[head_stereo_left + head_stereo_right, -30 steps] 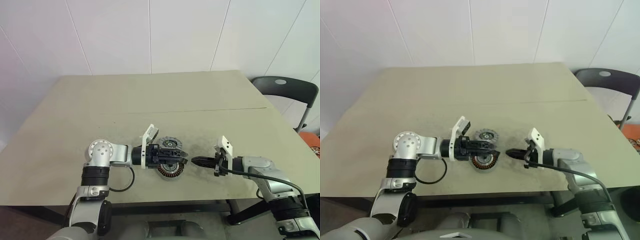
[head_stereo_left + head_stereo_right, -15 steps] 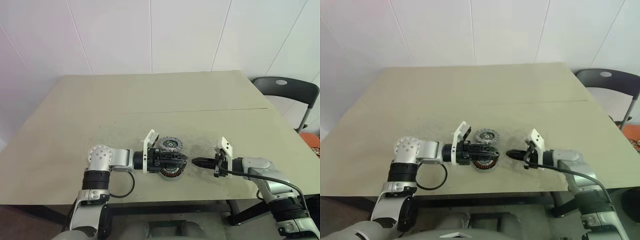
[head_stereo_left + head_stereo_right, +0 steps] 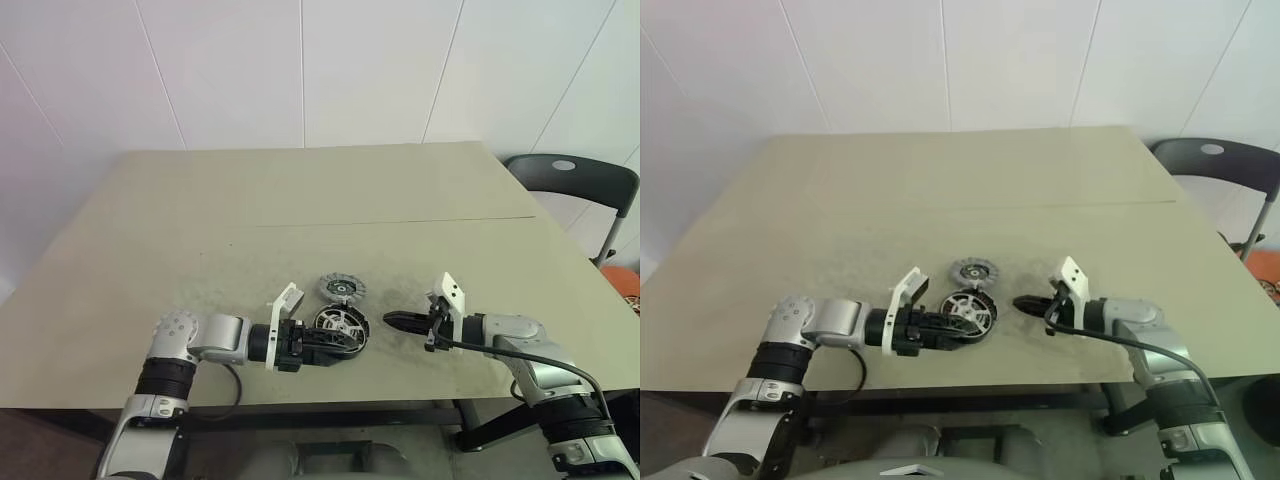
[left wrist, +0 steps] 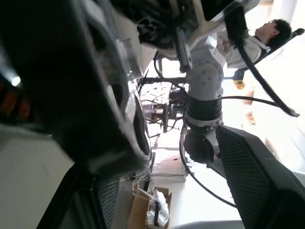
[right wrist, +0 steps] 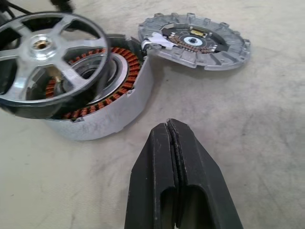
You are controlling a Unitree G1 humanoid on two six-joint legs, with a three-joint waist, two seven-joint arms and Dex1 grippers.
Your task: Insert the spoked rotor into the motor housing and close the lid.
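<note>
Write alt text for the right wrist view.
A spoked rotor hovers tilted, partly over a motor housing with copper windings on a beige table. The ribbed lid lies beside the housing. The shut right end effector points toward them.

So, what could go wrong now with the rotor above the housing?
The spoked rotor sits tilted and off-centre over the motor housing, so it may jam on the copper windings. The lid lies very near and could be knocked. The right pincer is shut beside the housing, not steadying it.

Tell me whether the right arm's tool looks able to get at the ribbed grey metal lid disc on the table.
Probably yes: the ribbed grey lid disc lies uncovered just beyond the shut right tool, bare table between them.
</note>
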